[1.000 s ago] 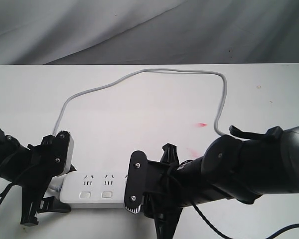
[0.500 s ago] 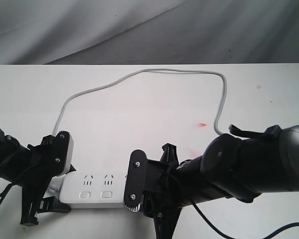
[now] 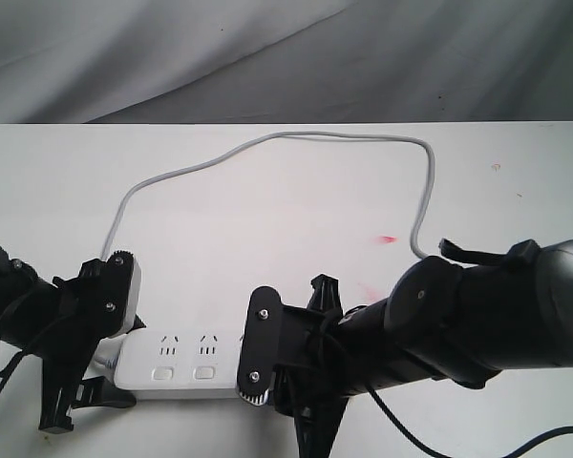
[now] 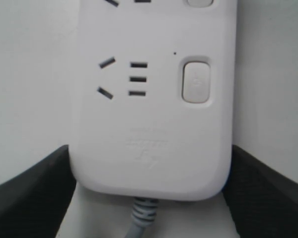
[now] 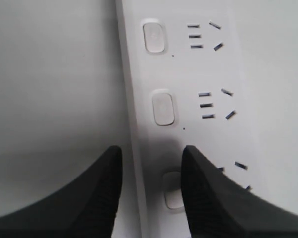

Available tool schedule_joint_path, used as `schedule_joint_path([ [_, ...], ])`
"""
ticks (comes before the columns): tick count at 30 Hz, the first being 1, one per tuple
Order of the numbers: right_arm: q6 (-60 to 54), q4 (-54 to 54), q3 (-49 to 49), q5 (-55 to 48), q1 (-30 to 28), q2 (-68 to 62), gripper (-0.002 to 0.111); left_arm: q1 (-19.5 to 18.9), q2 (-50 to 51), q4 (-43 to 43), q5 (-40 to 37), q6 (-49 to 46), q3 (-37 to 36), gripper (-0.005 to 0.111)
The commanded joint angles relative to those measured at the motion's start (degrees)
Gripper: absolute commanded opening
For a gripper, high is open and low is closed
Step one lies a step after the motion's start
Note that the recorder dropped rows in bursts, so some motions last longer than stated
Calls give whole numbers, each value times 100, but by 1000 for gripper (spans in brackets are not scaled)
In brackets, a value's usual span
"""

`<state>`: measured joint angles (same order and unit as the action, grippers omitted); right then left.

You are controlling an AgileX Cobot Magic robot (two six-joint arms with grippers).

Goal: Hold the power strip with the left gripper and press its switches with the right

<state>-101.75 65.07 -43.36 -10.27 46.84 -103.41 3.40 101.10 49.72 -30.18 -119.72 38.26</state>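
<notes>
The white power strip lies near the table's front edge, and its grey cord loops away toward the back. My left gripper is shut on the strip's cord end. In the left wrist view the power strip sits between the black fingers, which touch both long sides. My right gripper hovers over the middle of the strip and hides its right part. It is open: one finger lies over the strip beside a switch, the other hangs off the edge. Two switches show further left.
The white table carries small red marks right of centre. A grey cloth backdrop hangs behind the table. My right arm fills the lower right and a black cable hangs off my left arm.
</notes>
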Motion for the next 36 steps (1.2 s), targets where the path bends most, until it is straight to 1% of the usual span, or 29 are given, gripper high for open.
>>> schedule_joint_path([
  [1,62,-57,129,-330,-21,-90,36,-12,30,-84,191,-20,10,54],
  [9,99,-46,197,-393,-21,-102,36,-12,30,-84,191,-20,10,54],
  [15,140,-2,489,-393,-21,-102,36,-12,30,-84,191,-20,10,54],
  [27,140,-174,462,-353,2,-102,36,-12,30,-84,191,-20,10,54],
  [36,129,-174,453,-218,2,209,36,-12,30,-84,191,-20,10,54],
])
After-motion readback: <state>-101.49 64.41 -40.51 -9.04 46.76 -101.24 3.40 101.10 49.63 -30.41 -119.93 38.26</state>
